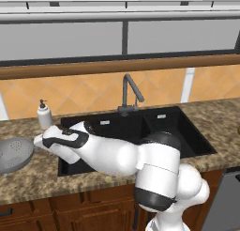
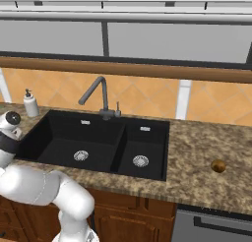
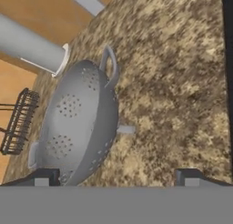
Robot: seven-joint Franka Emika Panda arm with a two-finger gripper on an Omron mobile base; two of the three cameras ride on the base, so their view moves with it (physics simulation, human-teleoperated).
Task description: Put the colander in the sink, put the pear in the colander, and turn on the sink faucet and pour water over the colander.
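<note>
While your arm reaches out low over the left part of the tabletop, the colander sits on the granite left of the sink, near the tabletop's left end; you see it too at the left edge of the left base view. From the hand view your gripper stands wide open with nothing held, one fingertip just over the colander's near rim, the other over bare granite beside it. Your pear lies well apart, on the tabletop right of the sink, toward its front edge. Behind the basins rises the sink faucet.
</note>
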